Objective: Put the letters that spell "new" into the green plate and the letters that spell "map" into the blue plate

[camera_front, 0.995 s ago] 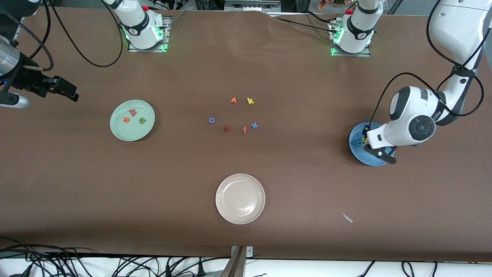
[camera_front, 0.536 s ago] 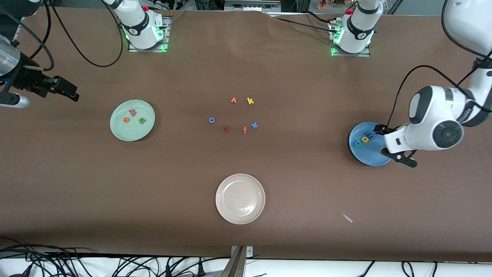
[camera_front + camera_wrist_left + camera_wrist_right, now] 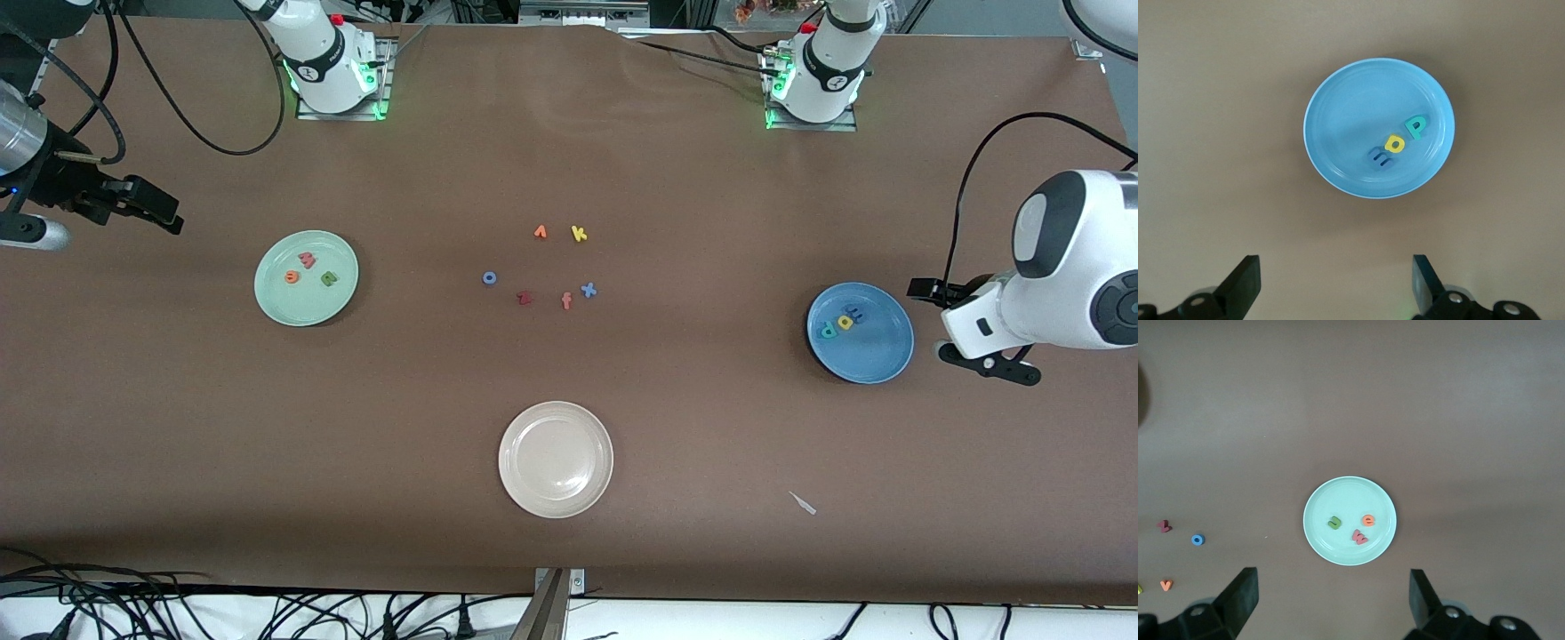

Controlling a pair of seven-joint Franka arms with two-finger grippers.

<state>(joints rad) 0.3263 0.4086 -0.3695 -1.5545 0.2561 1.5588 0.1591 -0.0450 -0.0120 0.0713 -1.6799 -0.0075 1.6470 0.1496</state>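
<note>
A round pale mint-green plate with a raised rim is seen on the brown worktop toward the right arm's end; three small foam letters are lain in it, apart from one another: a pinkish-red "w", an orange "e" and an olive-green "n". A round medium-blue plate of the same size is set toward the left arm's end; a teal "p", a yellow "a" and a blue "m" are grouped close together in it, near the rim on the side toward the middle of the worktop, the "a" between the other two and touching or nearly touching the "m". The "m" is hard to read against the blue glaze. Loose letters are scattered at the worktop's middle: an orange "v", a yellow "k", a blue "o", a dark red "z", an orange "f" and a blue "x". A cream-beige plate is placed nearer to the front camera than these. The left hand is held up over bare worktop just beside the blue plate, fingers spread apart, nothing between them. The right hand is held over the worktop's edge near the green plate, fingers likewise apart and empty.
</note>
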